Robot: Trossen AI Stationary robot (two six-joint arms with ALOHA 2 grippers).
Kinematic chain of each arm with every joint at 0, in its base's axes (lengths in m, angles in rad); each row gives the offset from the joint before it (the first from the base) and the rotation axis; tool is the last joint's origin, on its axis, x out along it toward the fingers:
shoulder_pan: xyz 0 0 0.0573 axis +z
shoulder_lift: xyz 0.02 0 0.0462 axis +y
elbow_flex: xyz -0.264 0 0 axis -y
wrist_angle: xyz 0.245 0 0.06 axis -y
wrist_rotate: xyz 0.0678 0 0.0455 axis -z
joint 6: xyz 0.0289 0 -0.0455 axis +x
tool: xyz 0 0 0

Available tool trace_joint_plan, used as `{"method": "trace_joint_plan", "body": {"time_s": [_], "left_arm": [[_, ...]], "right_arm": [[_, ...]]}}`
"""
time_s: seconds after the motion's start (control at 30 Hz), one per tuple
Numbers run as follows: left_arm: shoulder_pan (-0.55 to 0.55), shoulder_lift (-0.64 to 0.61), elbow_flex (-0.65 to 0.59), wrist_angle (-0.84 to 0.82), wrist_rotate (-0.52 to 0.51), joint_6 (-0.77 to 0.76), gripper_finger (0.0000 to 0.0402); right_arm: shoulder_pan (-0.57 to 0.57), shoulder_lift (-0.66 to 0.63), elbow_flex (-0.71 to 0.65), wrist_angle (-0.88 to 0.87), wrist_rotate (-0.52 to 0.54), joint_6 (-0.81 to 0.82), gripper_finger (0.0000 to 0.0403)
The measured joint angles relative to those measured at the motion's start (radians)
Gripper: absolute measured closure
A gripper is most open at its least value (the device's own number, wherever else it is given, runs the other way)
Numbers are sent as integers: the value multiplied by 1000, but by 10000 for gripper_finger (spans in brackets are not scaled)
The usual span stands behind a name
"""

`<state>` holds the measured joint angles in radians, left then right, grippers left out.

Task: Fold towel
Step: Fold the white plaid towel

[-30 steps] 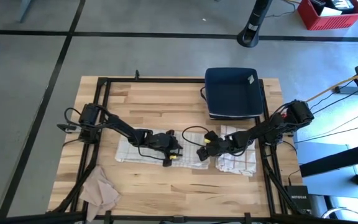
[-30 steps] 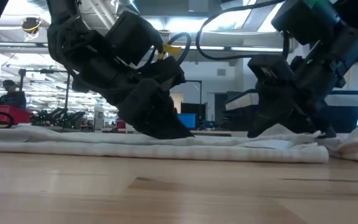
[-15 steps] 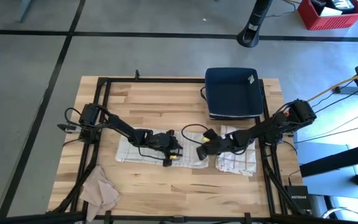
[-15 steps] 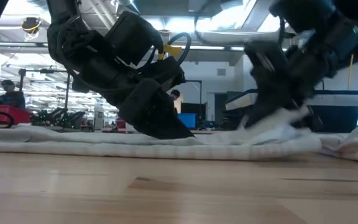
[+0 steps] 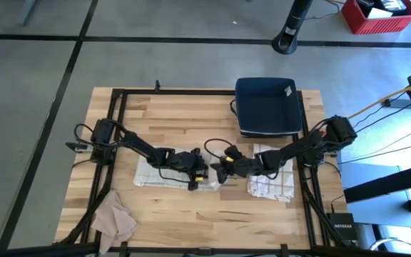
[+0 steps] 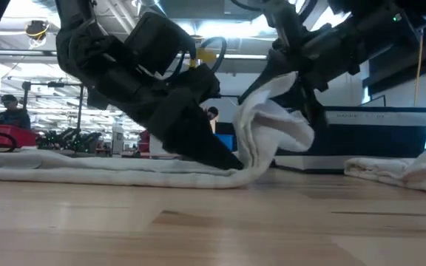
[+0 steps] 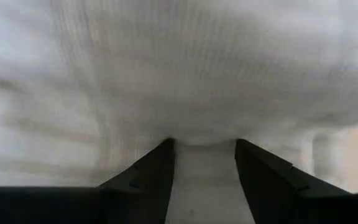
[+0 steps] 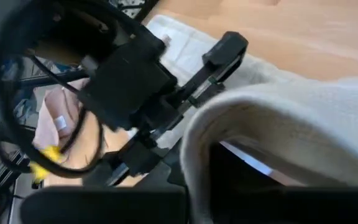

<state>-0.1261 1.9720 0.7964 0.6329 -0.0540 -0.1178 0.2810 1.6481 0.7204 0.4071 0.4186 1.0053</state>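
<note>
A white towel (image 5: 159, 175) lies flat as a long strip (image 6: 87, 174) on the wooden table. My left gripper (image 5: 200, 175) stands open with its fingertips (image 6: 224, 159) down on the strip, where the towel bends upward. My right gripper (image 5: 222, 170) is just to the right of it, shut on the towel's right end. That end (image 6: 272, 133) stands raised and curls over toward my left gripper. In the right wrist view the raised towel (image 8: 278, 118) hides my right fingers. My left gripper presses its two spread fingertips (image 7: 163, 155) down on the towel's top face (image 7: 204, 134), slanting down from the table's left. The towel lies flat on the table under them. My right gripper holds the towel's right end (image 6: 276, 111), coming from the table's right. The cloth covers the place of contact, and I cannot tell how many layers it has. The end is lifted clear and bulges slack below the fingers, while the rest lies on the table.
A second, checked towel (image 5: 271, 182) lies folded at the right. A dark blue bin (image 5: 266, 107) stands at the far right. A pink cloth (image 5: 114, 220) lies at the near left corner. A black frame (image 5: 120, 128) runs along the table's edges.
My right gripper has shut on the towel's right end, lifted it off the table and carried it toward the table's left, up to my left gripper. That end now stands raised and curled over; the rest of the strip has stayed flat.
</note>
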Motion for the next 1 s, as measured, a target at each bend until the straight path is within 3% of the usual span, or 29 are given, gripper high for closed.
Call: {"method": "trace_joint_plan", "body": {"time_s": [0.17, 0.33, 0.47, 0.77, 1.0], "left_arm": [[-1, -126, 1, -143, 2, -19, 237], [-14, -301, 2, -550, -4, -62, 237], [-31, -335, -22, -761, -29, -111, 237], [-39, -223, -84, -459, -53, -124, 237], [-39, -156, -86, -248, -51, -107, 237]], "right_arm": [[0, 6, 2, -13, 16, -62, 373], [0, 6, 2, -20, 18, -98, 389], [-5, 6, 2, -32, 19, -97, 379], [-22, 87, 33, 175, 22, -109, 386], [-41, 156, 168, 172, -3, -212, 376]]}}
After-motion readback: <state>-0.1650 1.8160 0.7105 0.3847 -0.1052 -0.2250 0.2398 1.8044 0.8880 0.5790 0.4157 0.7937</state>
